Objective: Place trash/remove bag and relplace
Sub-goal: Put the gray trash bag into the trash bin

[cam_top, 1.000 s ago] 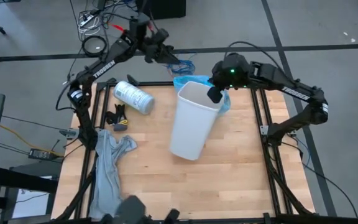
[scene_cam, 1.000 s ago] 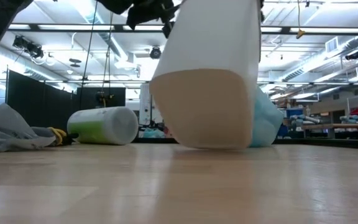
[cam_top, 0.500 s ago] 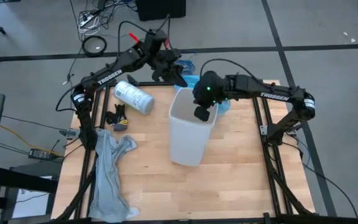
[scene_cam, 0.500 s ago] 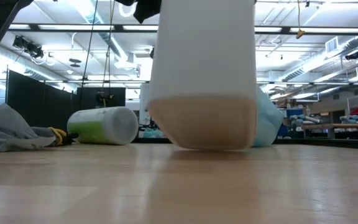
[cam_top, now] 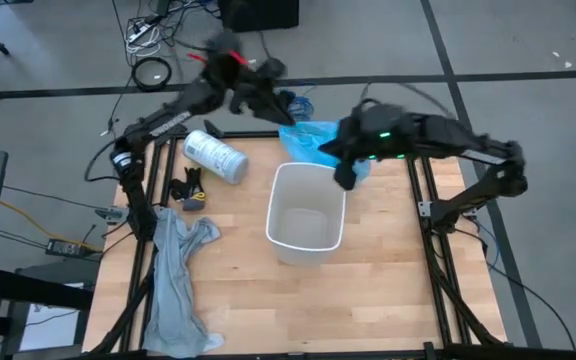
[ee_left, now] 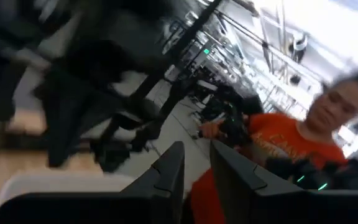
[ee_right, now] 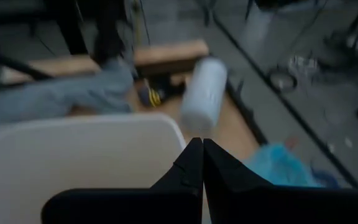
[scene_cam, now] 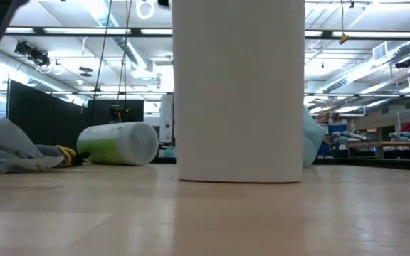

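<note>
Right claw [cam_top: 346,178] shut beside white bin [cam_top: 306,212] — blue bag [cam_top: 313,140] behind, roll [cam_top: 215,156] left

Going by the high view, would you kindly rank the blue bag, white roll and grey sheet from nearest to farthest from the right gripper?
From the right gripper:
1. Blue bag, right beside it at the table's far edge.
2. White roll, far-left part of the table.
3. Grey sheet, draped over the left edge.

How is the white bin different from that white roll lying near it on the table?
The white bin stands upright with its mouth open upward; the white roll lies on its side. The bin is larger and plain, while the roll carries print. Both are white and rest on the wooden table.
</note>
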